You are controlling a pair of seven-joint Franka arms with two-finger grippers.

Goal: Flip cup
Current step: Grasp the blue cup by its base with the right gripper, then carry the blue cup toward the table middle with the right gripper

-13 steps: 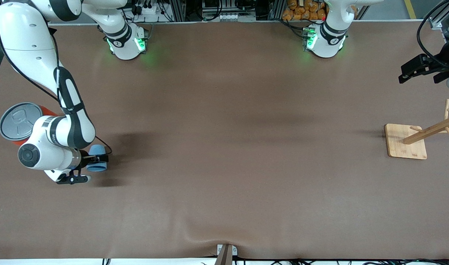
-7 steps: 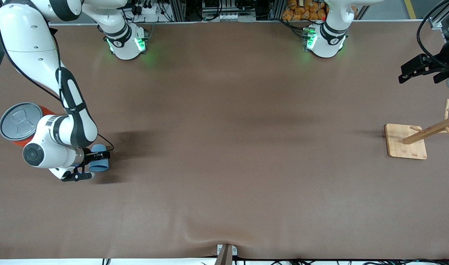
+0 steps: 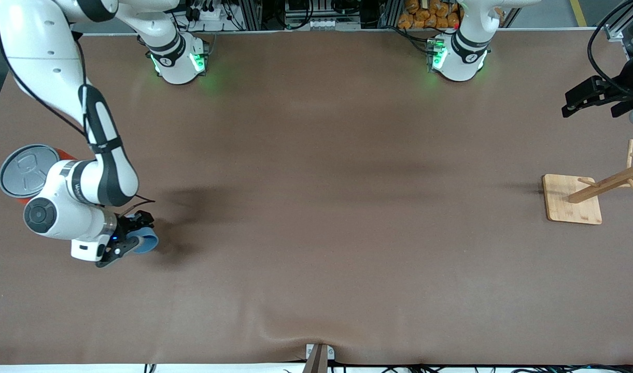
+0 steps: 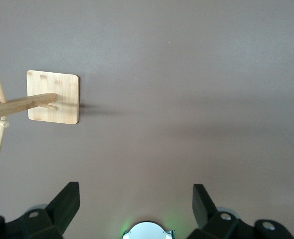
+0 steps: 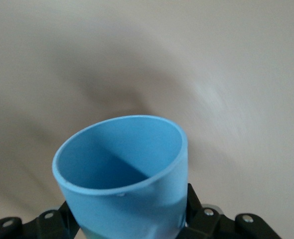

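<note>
The light-blue cup [image 3: 144, 241] is held tilted above the table near the right arm's end, beside the orange can. My right gripper [image 3: 128, 234] is shut on it. In the right wrist view the cup [image 5: 124, 184] fills the lower middle, with its open rim turned toward the camera and the black fingers [image 5: 197, 209] pressed on both sides of it. My left gripper [image 3: 588, 98] waits high over the left arm's end of the table. In the left wrist view its fingers [image 4: 67, 201] stand wide apart and hold nothing.
A large orange can with a grey pull-tab lid [image 3: 26, 171] stands close to the right arm's wrist. A wooden rack on a square base [image 3: 573, 199] stands at the left arm's end and also shows in the left wrist view [image 4: 55, 97]. The brown mat [image 3: 321, 207] covers the table.
The right wrist has rotated with the cup in its grip, and the cup has tipped and shifted a little toward the front camera. The left arm has not moved.
</note>
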